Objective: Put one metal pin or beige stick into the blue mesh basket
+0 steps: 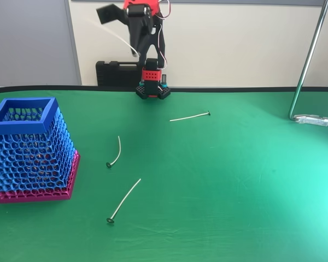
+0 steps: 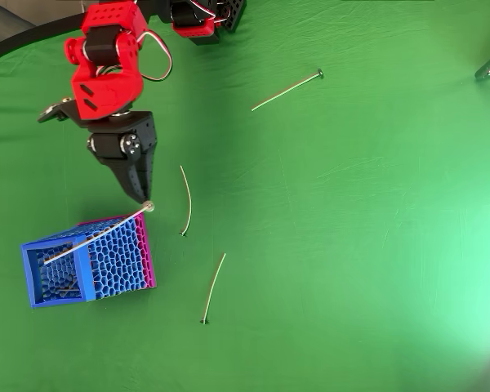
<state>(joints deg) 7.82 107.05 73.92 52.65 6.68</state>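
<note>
I have the gripper (image 2: 144,202) in the left half of the overhead view, with its jaws closed on the head end of the metal pin (image 2: 94,234). From the fingertips the pin runs down and to the left, and its free end lies over the open mouth of the blue mesh basket (image 2: 83,260) at the lower left of that frame. So the long axis points from the jaws toward the far inner corner of the basket, across the near rim.

In the fixed view the gripper (image 1: 135,53) is high at the top centre, well above the table, and the pin (image 1: 110,31) shows there as a thin pale line that goes up and to the left from the jaws. The basket (image 1: 23,121) stands at the left edge, well apart from the arm in this picture. I think the pin is above the rim and not touching it, but it is too thin and faint for me to be sure.

Three other pins (image 2: 185,200) lie on the green table (image 2: 351,245), right of the basket.

My judgement: the next move needs the whole pin over the opening before release.
</note>
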